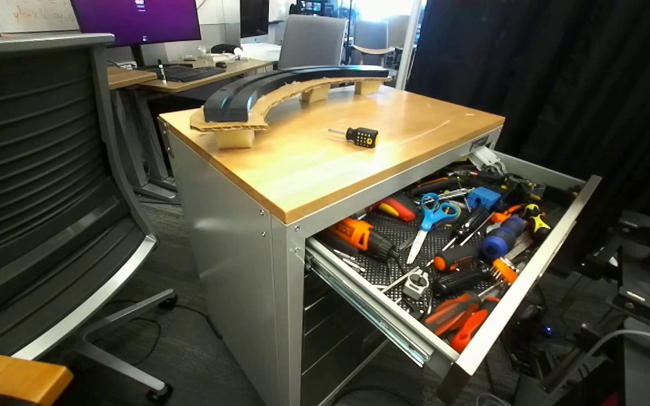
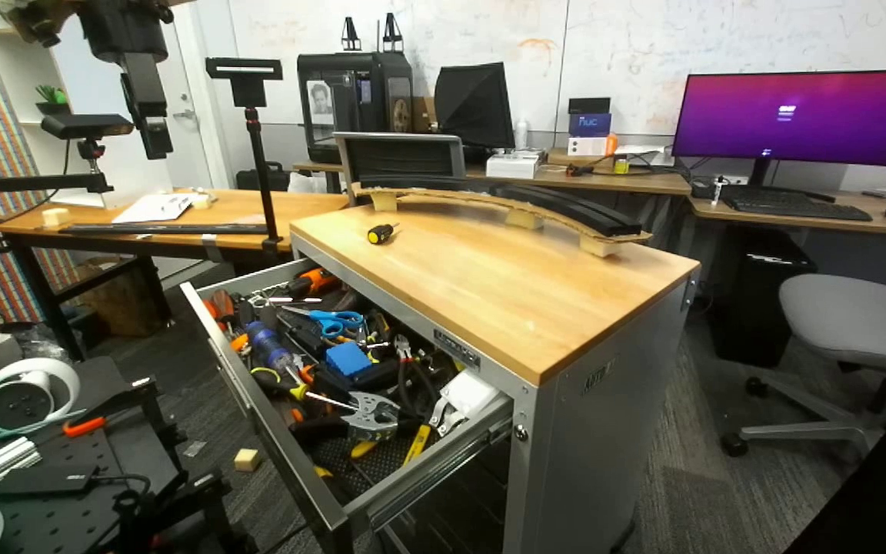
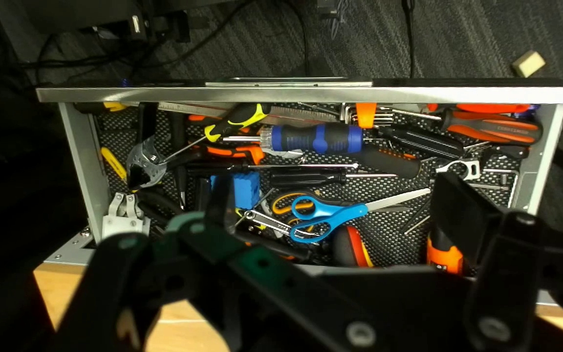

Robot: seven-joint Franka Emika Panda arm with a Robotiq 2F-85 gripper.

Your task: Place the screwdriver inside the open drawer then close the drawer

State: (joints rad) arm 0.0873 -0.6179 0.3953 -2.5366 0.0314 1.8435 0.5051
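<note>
The screwdriver (image 1: 363,137) is a stubby black and yellow tool lying on the wooden cabinet top; it also shows in an exterior view (image 2: 381,233). It is out of view in the wrist view. The grey metal drawer (image 1: 522,282) stands pulled open and full of tools, in both exterior views (image 2: 262,404) and in the wrist view (image 3: 311,94). My gripper (image 3: 337,195) is open and empty, its fingers wide apart above the drawer's tools in the wrist view. In an exterior view the gripper (image 2: 154,142) hangs high at the upper left, well away from the screwdriver.
A curved black piece on cardboard and blocks (image 1: 302,79) stands along the back of the wooden top (image 2: 489,277). Blue scissors (image 3: 330,215), a blue-handled tool (image 3: 315,138) and other tools lie in the drawer. A chair (image 1: 37,197) stands beside the cabinet.
</note>
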